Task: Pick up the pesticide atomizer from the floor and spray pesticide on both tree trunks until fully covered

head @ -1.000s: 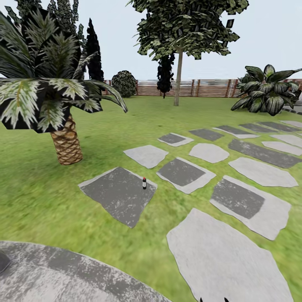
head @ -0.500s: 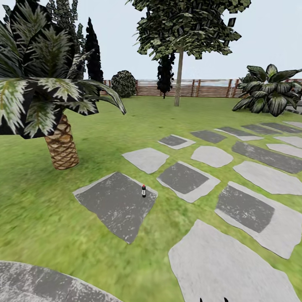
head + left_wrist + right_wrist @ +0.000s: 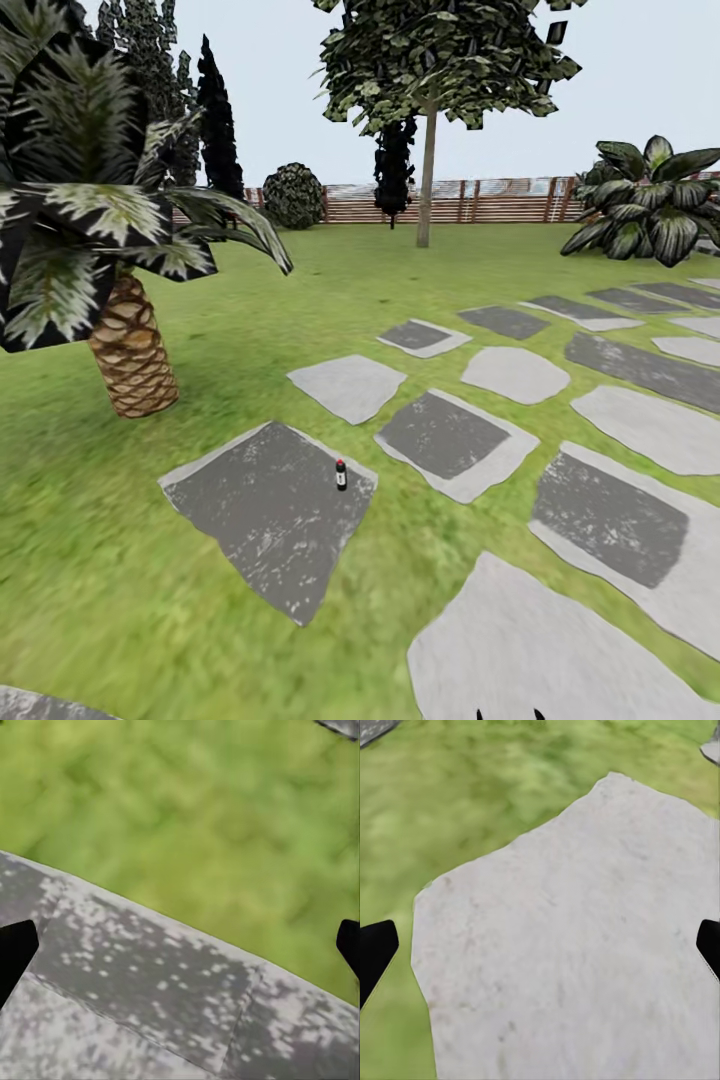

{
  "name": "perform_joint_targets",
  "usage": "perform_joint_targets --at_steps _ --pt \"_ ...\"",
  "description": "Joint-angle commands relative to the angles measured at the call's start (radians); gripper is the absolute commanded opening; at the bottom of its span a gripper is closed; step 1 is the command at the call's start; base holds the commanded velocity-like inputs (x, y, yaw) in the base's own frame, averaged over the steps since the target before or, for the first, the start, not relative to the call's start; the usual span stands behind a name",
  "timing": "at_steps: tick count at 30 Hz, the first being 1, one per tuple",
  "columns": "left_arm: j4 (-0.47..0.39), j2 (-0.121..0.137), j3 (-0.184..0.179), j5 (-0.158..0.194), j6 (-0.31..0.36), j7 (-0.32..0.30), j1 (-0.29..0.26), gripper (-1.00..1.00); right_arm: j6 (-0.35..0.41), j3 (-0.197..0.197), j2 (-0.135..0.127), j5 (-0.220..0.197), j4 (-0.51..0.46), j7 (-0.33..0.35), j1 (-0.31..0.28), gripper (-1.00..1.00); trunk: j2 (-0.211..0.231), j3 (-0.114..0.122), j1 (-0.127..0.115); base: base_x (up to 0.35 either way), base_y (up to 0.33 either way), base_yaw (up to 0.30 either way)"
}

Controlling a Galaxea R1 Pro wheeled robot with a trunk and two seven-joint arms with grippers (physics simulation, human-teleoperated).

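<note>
We see the pesticide atomizer [image 3: 341,474], a small dark bottle with a red cap, standing upright near the right corner of a dark grey stone slab [image 3: 262,515] a little left of centre in the head view. Green grass [image 3: 120,600] surrounds the slab, and more grey stepping stones [image 3: 445,440] run off toward the right edge of the frame. At the left of the frame stands a palm with a scaly brown trunk [image 3: 128,350] and striped fronds. In the upper middle, a tree [image 3: 428,165] with a slim pale trunk and a blocky green canopy rises before the brown slat fence [image 3: 480,203]. A broad striped-leaf plant [image 3: 650,205] sits at the upper right.

In the left wrist view our left gripper [image 3: 180,949] has its fingertips far apart at both edges, holding nothing, over mottled grey paving [image 3: 150,982] beside grass. In the right wrist view our right gripper [image 3: 540,952] is likewise spread wide and empty above a pale stone slab [image 3: 577,945].
</note>
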Motion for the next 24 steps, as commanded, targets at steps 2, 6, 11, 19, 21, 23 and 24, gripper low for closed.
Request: perform_joint_targets --at_steps 2,6,11,19,21,23,24 --pt "0.001 0.000 0.001 0.001 -0.003 0.000 -0.001 1.00 -0.003 -0.004 0.001 0.011 0.000 -0.005 -0.001 1.00 0.000 -0.001 0.000 0.339 0.000 0.000" --pt "0.001 0.000 0.001 0.001 -0.003 0.000 -0.001 1.00 -0.003 -0.004 0.002 0.011 0.000 -0.005 -0.001 1.00 0.000 -0.001 0.000 0.339 0.000 0.000" --pt "0.001 0.000 0.002 0.001 -0.003 0.000 -0.001 1.00 -0.003 -0.004 0.002 0.011 0.000 -0.005 0.000 1.00 0.000 -0.001 0.000 0.339 0.000 0.000" --pt "0.001 0.000 0.002 0.001 -0.003 0.000 -0.001 1.00 -0.003 -0.004 0.001 0.011 0.001 -0.005 -0.001 1.00 0.000 0.003 0.000 0.339 0.058 -0.155" --pt "0.001 0.000 0.003 0.001 -0.003 0.000 -0.001 1.00 -0.003 -0.004 0.001 0.011 0.001 -0.005 -0.001 1.00 0.000 0.005 0.000 0.333 0.117 -0.247" --pt "0.001 0.000 0.003 0.001 -0.003 0.000 -0.001 1.00 -0.003 -0.004 0.001 0.011 0.001 -0.005 -0.001 1.00 0.000 0.006 0.000 0.315 0.149 -0.254" --pt "0.001 0.000 0.003 0.001 -0.003 0.000 -0.001 1.00 -0.003 -0.004 0.001 0.011 0.001 -0.005 -0.001 1.00 0.000 0.007 0.000 0.300 0.173 -0.257"
